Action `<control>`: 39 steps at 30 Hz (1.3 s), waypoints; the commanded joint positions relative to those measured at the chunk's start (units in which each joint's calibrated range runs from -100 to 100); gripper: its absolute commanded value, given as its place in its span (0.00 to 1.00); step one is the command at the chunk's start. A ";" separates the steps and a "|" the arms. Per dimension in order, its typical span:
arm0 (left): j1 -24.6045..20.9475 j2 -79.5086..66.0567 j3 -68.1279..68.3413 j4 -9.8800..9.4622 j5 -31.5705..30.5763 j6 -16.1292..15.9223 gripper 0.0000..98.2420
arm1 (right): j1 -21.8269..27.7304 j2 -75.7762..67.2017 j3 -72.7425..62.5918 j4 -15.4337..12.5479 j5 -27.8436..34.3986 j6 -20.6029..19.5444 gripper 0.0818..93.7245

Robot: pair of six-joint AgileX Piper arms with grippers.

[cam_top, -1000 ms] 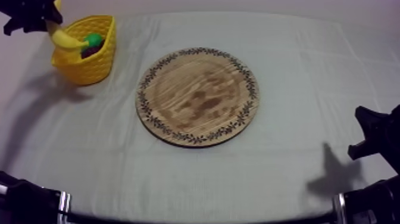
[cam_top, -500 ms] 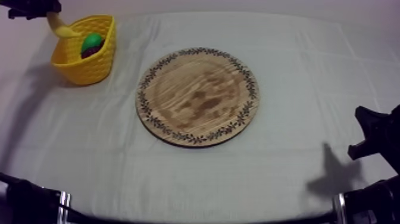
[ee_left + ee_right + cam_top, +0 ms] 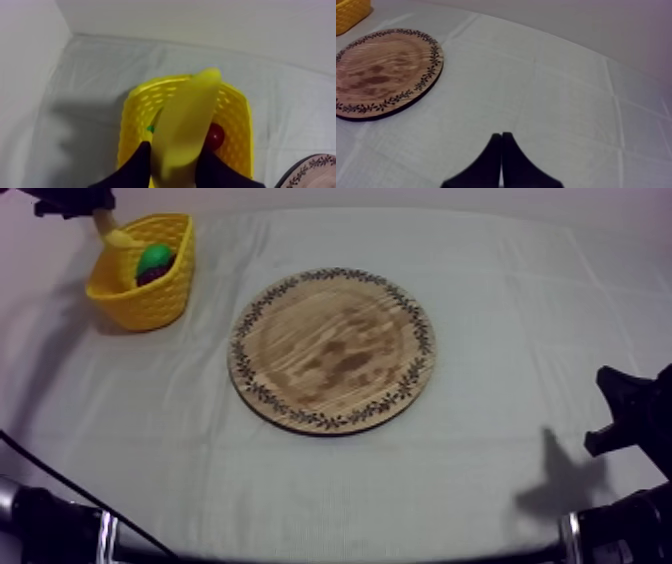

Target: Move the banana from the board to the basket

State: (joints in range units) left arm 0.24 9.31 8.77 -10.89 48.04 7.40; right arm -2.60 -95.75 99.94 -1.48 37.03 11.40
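Top view: at ten o'clock on the table (image 3: 520, 298), the left gripper (image 3: 75, 200) clamps the banana (image 3: 112, 232), which has edged toward three o'clock and now hangs over the far rim of the yellow basket (image 3: 140, 298). Release looks next. At four o'clock the right gripper (image 3: 501, 150) rests closed and empty.

Grey-white cloth (image 3: 520, 338), plain pale wall (image 3: 200, 20)
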 commanded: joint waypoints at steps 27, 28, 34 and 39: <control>0.79 9.20 0.09 -1.19 -0.54 1.15 0.21 | 0.00 0.00 -0.05 -0.01 -0.02 0.00 0.00; 0.77 9.17 0.08 -1.21 -0.62 1.09 0.22 | 0.00 0.00 -0.05 -0.01 -0.02 0.00 0.00; 0.64 8.55 1.36 -1.23 -0.62 1.39 0.54 | 0.00 0.00 -0.05 -0.01 -0.02 0.00 0.00; 0.69 7.98 1.63 -1.18 0.41 2.87 0.70 | 0.00 0.00 -0.05 -0.01 -0.02 0.00 0.00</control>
State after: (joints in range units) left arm 0.91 17.36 10.42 -12.10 48.27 9.96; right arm -2.60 -95.75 99.94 -1.48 37.03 11.40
